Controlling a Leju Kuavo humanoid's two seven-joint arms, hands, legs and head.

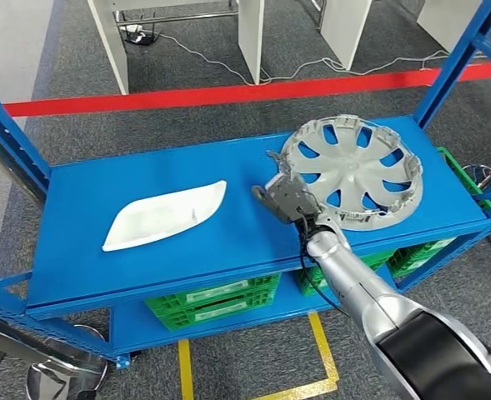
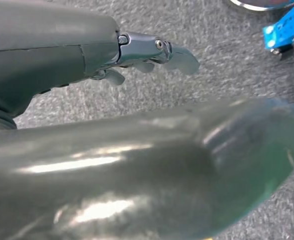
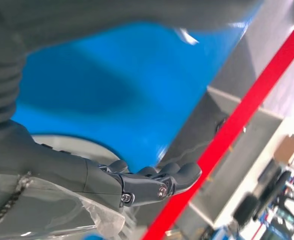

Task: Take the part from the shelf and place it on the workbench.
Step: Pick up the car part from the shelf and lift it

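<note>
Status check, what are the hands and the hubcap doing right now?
Right hand at the hubcap's near-left rim, grip unclear. Left hand hanging over floor, holding nothing. Hubcap flat on blue shelf; white part lies well apart.

head view looks down on the blue shelf (image 1: 167,242); right wrist view shares it close up.

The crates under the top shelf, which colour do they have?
The crates are green, with pale labels; the head view shows them best.
</note>
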